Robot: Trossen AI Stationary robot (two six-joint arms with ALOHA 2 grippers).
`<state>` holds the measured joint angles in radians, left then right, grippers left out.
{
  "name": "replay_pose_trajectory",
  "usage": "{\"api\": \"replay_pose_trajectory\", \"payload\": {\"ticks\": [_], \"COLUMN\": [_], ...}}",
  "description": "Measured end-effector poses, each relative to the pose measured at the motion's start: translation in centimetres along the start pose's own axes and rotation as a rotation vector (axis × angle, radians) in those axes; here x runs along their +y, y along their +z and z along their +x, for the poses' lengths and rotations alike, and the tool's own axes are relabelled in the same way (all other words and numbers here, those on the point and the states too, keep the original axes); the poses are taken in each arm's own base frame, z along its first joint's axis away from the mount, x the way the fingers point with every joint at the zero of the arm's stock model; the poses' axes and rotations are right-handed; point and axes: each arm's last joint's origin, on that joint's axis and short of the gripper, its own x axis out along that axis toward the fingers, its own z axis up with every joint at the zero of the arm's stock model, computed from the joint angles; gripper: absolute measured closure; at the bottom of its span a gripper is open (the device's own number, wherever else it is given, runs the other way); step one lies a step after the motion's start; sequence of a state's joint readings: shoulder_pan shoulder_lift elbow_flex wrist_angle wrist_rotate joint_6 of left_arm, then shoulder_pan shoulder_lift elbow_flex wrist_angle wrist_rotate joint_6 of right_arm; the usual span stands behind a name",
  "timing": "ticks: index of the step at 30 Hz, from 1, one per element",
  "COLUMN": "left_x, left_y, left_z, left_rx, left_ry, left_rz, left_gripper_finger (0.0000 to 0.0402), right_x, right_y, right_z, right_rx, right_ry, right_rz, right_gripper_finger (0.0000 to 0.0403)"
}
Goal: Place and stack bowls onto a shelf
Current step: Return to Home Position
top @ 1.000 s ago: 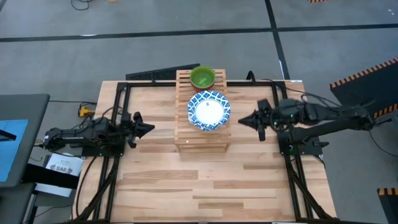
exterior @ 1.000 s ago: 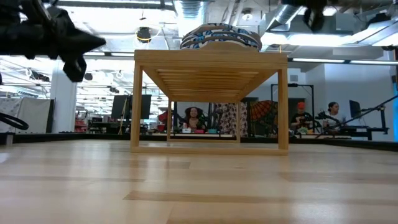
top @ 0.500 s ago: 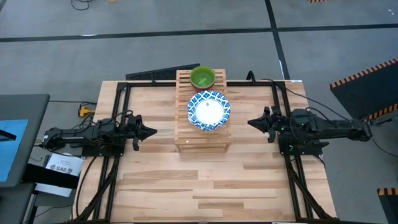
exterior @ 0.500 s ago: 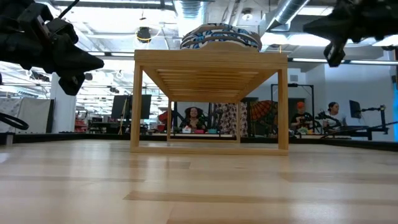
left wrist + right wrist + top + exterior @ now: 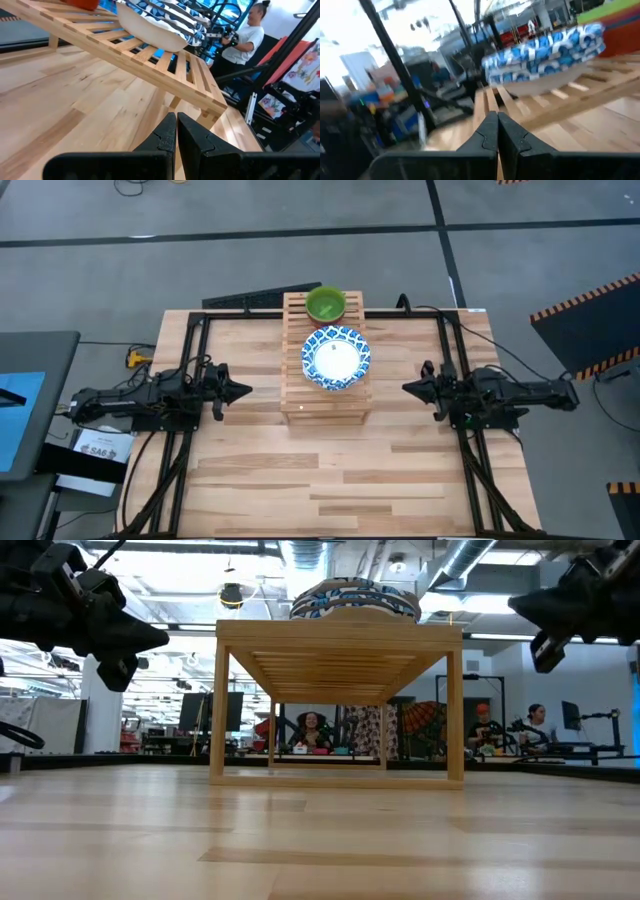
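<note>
A wide white bowl with a blue patterned rim (image 5: 336,358) rests by its base on the slatted wooden shelf (image 5: 325,407); it also shows in the low view (image 5: 354,598), the left wrist view (image 5: 155,25) and the right wrist view (image 5: 545,55). A small green bowl (image 5: 325,305) sits on the shelf's far end. My left gripper (image 5: 246,390) hovers left of the shelf, shut and empty (image 5: 176,131). My right gripper (image 5: 406,388) hovers right of the shelf, shut and empty (image 5: 497,129).
The shelf stands on four legs (image 5: 218,710) at the middle of the table's far half. A dark flat bar (image 5: 262,297) lies at the far edge beside it. Bare wooden tabletop (image 5: 330,470) spreads toward the near edge. People sit in the room behind (image 5: 312,728).
My right gripper has drawn back from the shelf toward the table's right edge and come down, staying shut. My left gripper has shifted slightly lower and held near its place. The bowls have stayed still.
</note>
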<state>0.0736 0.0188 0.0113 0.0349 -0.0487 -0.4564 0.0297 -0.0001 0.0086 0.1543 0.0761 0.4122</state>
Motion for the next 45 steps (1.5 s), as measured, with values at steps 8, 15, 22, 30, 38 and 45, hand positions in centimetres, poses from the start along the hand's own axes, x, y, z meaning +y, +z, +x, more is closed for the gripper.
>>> {"api": "replay_pose_trajectory", "payload": {"ticks": [8, 15, 22, 30, 38, 45], "left_x": [0.0, 0.0, 0.0, -0.1, -0.1, 0.0], "left_y": [0.1, 0.1, 0.1, 0.0, -0.1, -0.1], "left_z": [-0.1, -0.1, -0.1, -0.1, -0.1, 0.0], "left_rx": [-0.014, -0.014, -0.012, -0.001, 0.002, 0.01], "left_ry": [-0.007, -0.011, -0.012, -0.024, -0.029, -0.026], "left_rz": [-0.001, -0.001, -0.001, 0.0, 0.0, 0.0], "left_gripper_finger": [0.0401, 0.0401, 0.0401, 0.0401, 0.0401, 0.0401], "right_x": [0.0, -0.1, -0.2, -0.2, -0.2, -0.2], "right_y": [-0.9, -1.2, -1.3, -1.3, -1.3, -1.3], "right_z": [0.0, -0.1, -0.1, 0.0, -0.1, -0.1], "right_rx": [0.092, 0.123, 0.13, 0.131, 0.124, 0.128], "right_ry": [0.005, 0.002, -0.002, -0.003, -0.004, -0.007], "right_rz": [-0.144, -0.189, -0.183, -0.183, -0.18, -0.18], "right_gripper_finger": [0.0382, 0.0379, 0.0359, 0.0356, 0.0355, 0.0355]}}
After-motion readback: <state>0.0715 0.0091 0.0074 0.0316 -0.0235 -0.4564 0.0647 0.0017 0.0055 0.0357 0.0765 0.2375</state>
